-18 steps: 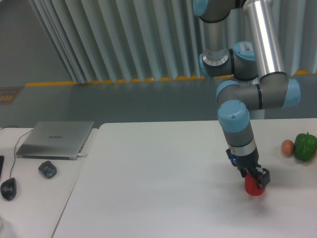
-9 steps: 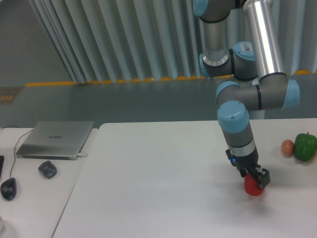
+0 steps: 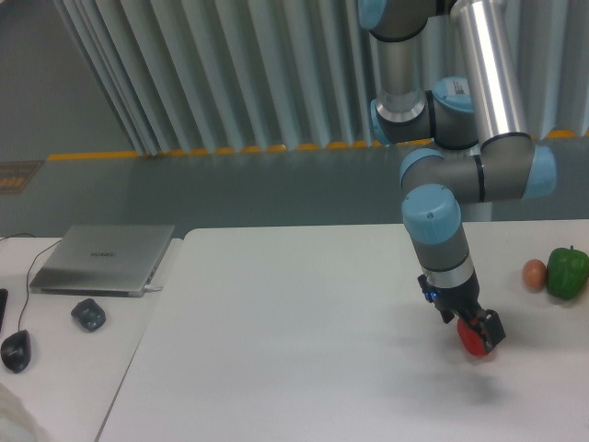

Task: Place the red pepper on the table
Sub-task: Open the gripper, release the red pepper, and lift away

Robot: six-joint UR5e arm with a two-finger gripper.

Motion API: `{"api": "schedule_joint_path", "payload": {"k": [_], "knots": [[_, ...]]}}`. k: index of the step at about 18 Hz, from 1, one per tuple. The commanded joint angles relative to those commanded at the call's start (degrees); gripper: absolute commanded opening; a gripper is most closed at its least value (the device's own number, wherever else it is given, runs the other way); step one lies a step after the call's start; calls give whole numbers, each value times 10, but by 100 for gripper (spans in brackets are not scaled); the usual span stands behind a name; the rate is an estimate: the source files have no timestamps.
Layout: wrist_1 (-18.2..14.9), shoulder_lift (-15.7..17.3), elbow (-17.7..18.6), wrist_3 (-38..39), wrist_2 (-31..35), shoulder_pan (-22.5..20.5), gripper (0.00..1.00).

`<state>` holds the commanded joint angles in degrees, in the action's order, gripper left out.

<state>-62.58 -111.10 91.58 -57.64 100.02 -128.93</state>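
The red pepper [image 3: 473,343] is a small glossy red shape at the right of the white table [image 3: 294,331]. My gripper [image 3: 480,331] points down and is opening around the red pepper, with its dark fingers covering the pepper's top. The pepper hangs a little above the tabletop, and a faint shadow lies below it. Its stem is hidden by the fingers.
A green bell pepper [image 3: 567,272] and a small brownish egg [image 3: 535,274] sit at the table's right edge. On the smaller desk to the left lie a closed laptop [image 3: 103,259], a dark mouse [image 3: 16,351] and a small grey object [image 3: 88,315].
The gripper with the red pepper has risen slightly and the wrist has tilted a little. A pale blurred shape has appeared at the bottom left corner.
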Motion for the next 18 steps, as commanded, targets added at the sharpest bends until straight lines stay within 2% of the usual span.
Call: {"api": "schedule_joint_path", "payload": {"k": [2, 3, 5, 7, 9, 11, 14, 18], "knots": [[-1, 11, -14, -9, -14, -5, 100], [-9, 12, -37, -11, -22, -14, 100], [-31, 16, -54, -24, -29, -29, 100], [-62, 25, -70, -70, -48, -50, 100], [-72, 46, -73, -176, -55, -73, 100], [-79, 53, -69, -268, -65, -104, 100], [-102, 53, -67, -378, -66, -143, 100], [-104, 53, -63, -498, -66, -178, 100]]}}
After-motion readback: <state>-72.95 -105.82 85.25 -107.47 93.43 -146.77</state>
